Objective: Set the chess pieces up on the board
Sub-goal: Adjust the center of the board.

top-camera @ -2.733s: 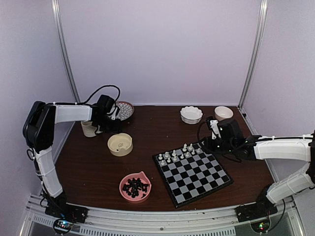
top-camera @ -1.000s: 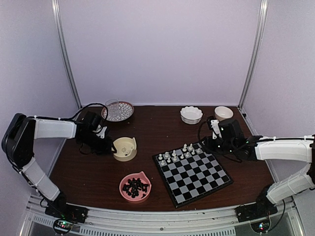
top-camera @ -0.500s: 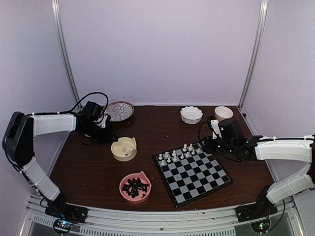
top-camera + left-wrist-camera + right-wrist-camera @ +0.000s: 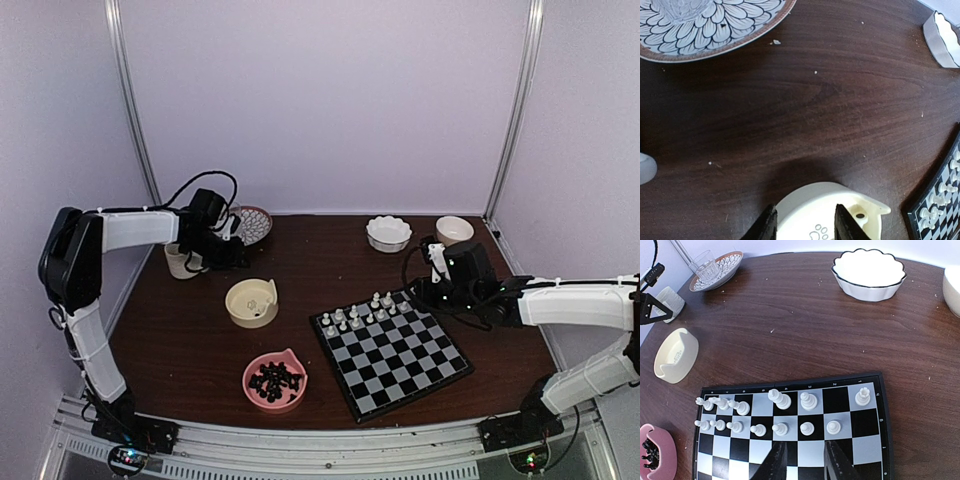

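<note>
Over the board (image 4: 867,437), the right gripper (image 4: 805,457), jaws narrowly parted and empty, could topple the crowded white pieces (image 4: 781,400) if it drops in askew.

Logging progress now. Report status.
Left gripper open, empty, near cream bowl. Right gripper open, empty, over board. White pieces on two edge rows; black pieces in pink bowl. Nothing blocking board.
</note>
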You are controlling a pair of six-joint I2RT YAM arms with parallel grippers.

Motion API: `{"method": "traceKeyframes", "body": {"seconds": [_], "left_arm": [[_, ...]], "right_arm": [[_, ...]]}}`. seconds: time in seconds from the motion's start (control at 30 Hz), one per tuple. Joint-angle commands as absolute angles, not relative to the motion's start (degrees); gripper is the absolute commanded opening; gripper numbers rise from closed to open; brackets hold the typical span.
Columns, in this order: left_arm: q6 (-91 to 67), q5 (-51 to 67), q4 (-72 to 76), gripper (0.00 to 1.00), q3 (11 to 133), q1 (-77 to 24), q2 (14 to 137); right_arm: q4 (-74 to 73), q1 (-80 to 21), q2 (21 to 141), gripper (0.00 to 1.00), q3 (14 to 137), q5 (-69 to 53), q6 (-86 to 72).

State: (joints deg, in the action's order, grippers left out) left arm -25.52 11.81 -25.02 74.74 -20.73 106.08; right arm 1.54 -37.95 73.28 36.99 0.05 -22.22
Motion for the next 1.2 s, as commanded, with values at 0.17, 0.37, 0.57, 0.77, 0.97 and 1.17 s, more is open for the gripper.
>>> {"method": "traceKeyframes", "body": {"seconds": [0.17, 0.37, 0.57, 0.77, 0.97, 1.17], "left_arm": [[-23.03, 12.97, -27.37, 0.29, 83.53, -20.39, 113.96], [-22.88, 15.30, -28.62, 0.24, 87.69, -20.39, 117.54], [-22.85, 17.87, -30.77, 0.12, 91.69, -20.39, 121.31], [-22.85, 18.69, -31.53, 0.09, 92.40, -20.39, 122.86], [-22.38, 19.78, -32.28, 0.03, 91.92, -20.48, 122.96], [-21.31, 20.95, -32.60, 0.00, 90.74, -20.82, 123.02]], "right_arm": [[2.20, -37.75, 71.89, 0.28, 36.32, 0.52, -21.36], [2.21, -37.75, 72.17, 0.28, 36.41, 0.42, -21.31], [2.15, -37.75, 72.07, 0.28, 36.45, 0.52, -21.27], [2.12, -37.71, 71.97, 0.29, 36.39, 0.53, -21.31], [2.11, -37.71, 71.98, 0.28, 36.43, 0.44, -21.27], [2.12, -37.71, 71.98, 0.28, 36.39, 0.46, -21.27]]}}
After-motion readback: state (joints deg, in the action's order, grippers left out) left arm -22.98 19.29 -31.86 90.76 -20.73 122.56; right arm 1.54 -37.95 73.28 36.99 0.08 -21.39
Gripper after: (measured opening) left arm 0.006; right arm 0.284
